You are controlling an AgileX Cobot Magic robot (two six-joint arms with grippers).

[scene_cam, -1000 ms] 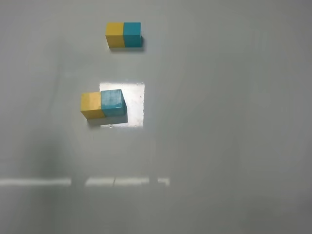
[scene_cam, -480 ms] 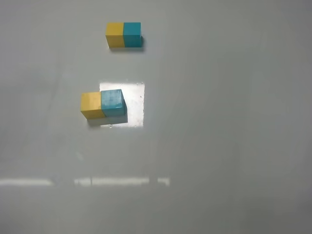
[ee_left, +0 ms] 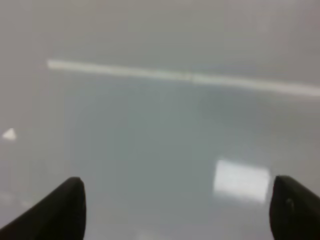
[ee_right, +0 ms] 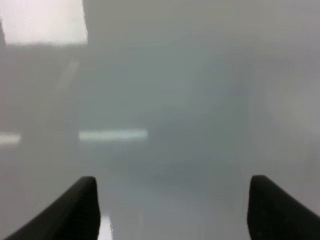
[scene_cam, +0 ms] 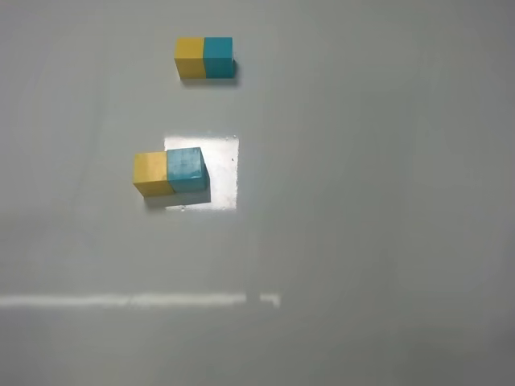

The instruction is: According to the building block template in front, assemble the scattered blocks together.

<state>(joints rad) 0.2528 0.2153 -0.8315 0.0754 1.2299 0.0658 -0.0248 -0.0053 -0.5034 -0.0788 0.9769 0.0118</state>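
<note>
Both sets of fingers are spread wide and hold nothing: the left gripper [ee_left: 175, 207] and right gripper [ee_right: 172, 205] see only bare table [scene_cam: 386, 201]. Left of centre, the yellow cube [scene_cam: 150, 173] touches the teal cube [scene_cam: 187, 167], slightly offset. The template [scene_cam: 204, 57] sits upper left. Assembly looks nearly finished, maybe needing squaring.

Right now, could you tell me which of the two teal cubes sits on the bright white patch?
The nearer teal cube, touching the loose yellow cube and slightly offset from it. The other teal cube belongs to the flush template bar farther back.
</note>
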